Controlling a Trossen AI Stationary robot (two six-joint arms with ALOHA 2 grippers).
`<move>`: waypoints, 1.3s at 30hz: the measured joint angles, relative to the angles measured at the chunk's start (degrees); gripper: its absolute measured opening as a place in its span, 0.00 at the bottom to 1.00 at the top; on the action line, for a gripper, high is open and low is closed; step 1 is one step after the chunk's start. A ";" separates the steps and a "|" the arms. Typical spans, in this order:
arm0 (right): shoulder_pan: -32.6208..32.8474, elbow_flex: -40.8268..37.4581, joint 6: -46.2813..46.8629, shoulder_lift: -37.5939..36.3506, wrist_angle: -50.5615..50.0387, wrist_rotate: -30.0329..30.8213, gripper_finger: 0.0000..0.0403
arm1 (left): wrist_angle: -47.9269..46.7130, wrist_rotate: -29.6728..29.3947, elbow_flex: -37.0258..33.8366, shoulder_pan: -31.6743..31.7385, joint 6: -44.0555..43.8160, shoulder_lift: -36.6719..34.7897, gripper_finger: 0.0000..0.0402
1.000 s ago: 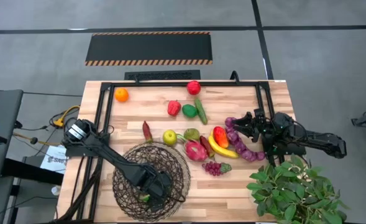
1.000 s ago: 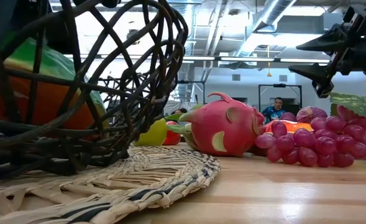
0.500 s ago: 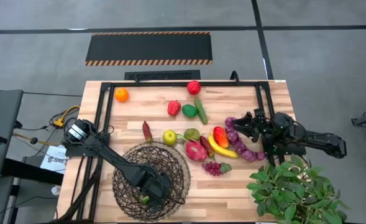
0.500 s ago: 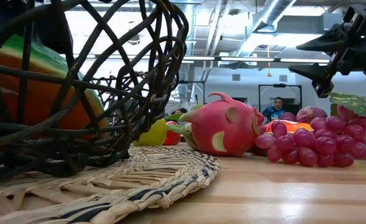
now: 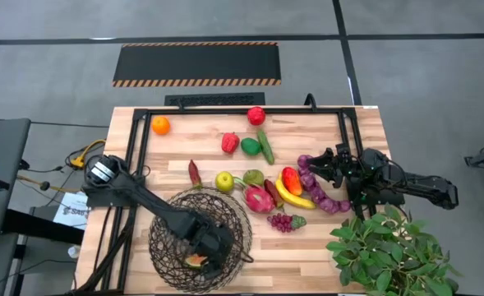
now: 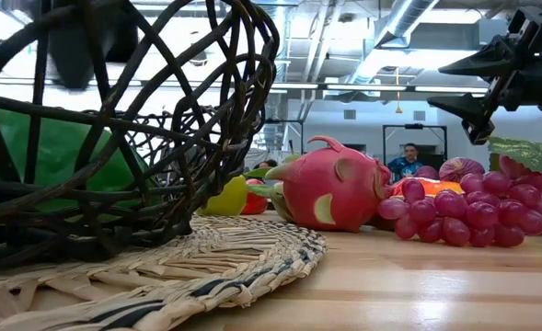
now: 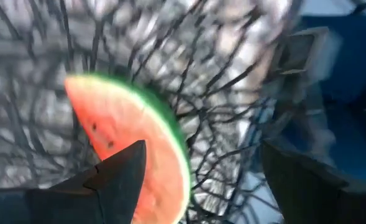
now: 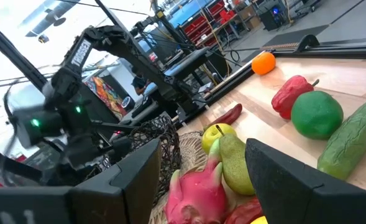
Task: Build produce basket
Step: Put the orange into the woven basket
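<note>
Wooden table: left gripper, fingers now spread, has dropped the watermelon slice into the basket; right gripper waits spread.

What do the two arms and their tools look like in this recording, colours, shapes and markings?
Both arms are dark, nearly black, built of jointed tubular links. The left arm has a round silver-grey joint cap near its base, and white lettering runs along a link in the right wrist view. Its tool is a blocky dark head. The right tool ends in two dark, angular, tapering fingers. Loose cables show near the left arm's base.
</note>
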 joint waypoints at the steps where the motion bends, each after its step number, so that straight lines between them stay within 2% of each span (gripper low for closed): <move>1: 0.00 0.01 -0.01 0.00 0.00 0.00 0.63 | -0.89 -0.74 1.10 0.51 0.96 -0.72 0.73; 3: 0.00 0.00 -0.13 0.00 0.00 0.00 0.63 | -4.50 -2.99 4.16 1.57 3.70 -2.34 0.73; 5: 0.00 0.00 -0.29 0.00 -0.02 0.00 0.63 | -9.90 -7.82 7.29 2.82 6.68 -4.19 0.72; 11: 0.00 0.00 -1.46 0.00 -0.04 0.00 0.63 | -31.57 -36.19 17.00 8.48 11.65 -9.79 0.73; 13: 0.00 0.00 -1.46 0.00 -0.04 0.00 0.63 | -38.01 -40.90 18.35 12.20 10.81 -11.85 0.75; 17: 0.00 0.00 -1.48 0.00 -0.02 0.00 0.63 | -44.58 -46.38 18.43 22.47 10.92 -16.36 0.78; 23: 0.00 0.00 -1.59 0.00 -0.04 0.00 0.63 | -44.46 -45.09 18.43 44.12 17.75 -21.40 0.79; 29: 0.00 0.02 -1.62 0.00 -0.04 0.00 0.63 | -38.59 -39.59 17.36 63.33 25.80 -21.98 0.79; 34: 0.00 0.00 -1.64 0.00 -0.04 0.00 0.63 | -30.04 -33.59 10.20 73.41 29.79 -21.95 0.79; 39: 0.00 0.00 -2.62 0.01 -0.03 0.00 0.63 | -22.57 -30.79 -0.81 79.29 32.04 -21.93 0.79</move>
